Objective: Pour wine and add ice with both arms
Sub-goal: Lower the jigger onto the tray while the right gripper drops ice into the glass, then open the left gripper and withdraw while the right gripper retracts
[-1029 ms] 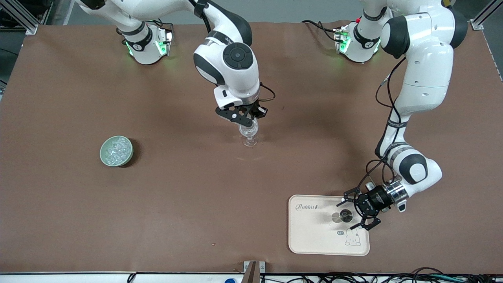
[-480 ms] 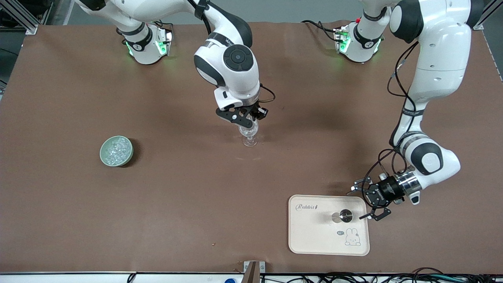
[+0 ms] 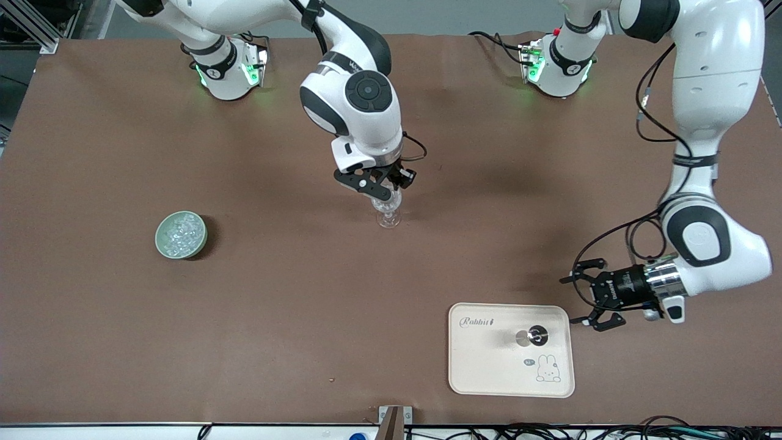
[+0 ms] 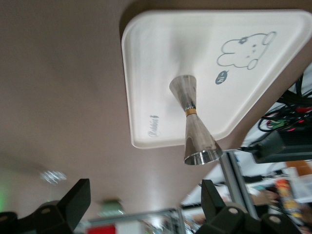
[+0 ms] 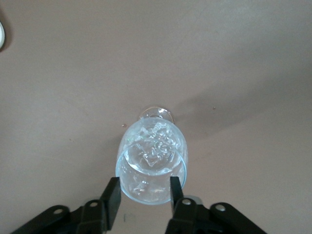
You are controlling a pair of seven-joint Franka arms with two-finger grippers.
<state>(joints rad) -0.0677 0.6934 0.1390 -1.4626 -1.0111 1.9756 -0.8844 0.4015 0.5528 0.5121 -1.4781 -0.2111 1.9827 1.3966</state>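
At the centre of the front view stands a clear stemmed wine glass (image 3: 387,211) on the brown table (image 3: 293,305), and the right wrist view shows ice (image 5: 155,146) already lying in its bowl as glassy, whitish-glinting chunks. More ice (image 3: 181,233) fills a small pale green bowl (image 3: 164,244) at middle left of the frame, toward the right arm's end of the table and well apart from the glass. We see the right gripper (image 3: 383,183) directly over the glass; in its wrist view its two black fingers (image 5: 112,195) are parted on either side of the rim, holding nothing that we can make out. We judge this step to be letting ice fall into the glass; to do it well, the gripper should stay centred over the mouth, part cleanly, and rise straight up so it cannot clip the thin rim or tip the tall, narrow-footed glass. At lower right of the front view lies a cream rounded tray (image 3: 482,373) printed with a rabbit drawing, and on it stands a shiny steel hourglass-shaped jigger (image 3: 530,337) with a gold band at its waist, smooth and mirror-like in the left wrist view. The left gripper (image 3: 586,293) hangs just beside the tray's edge, over bare table, fingers spread wide and empty, its arm drawing up and away from the tray. The table surface looks matte and even, which gives the glass a steady footing.
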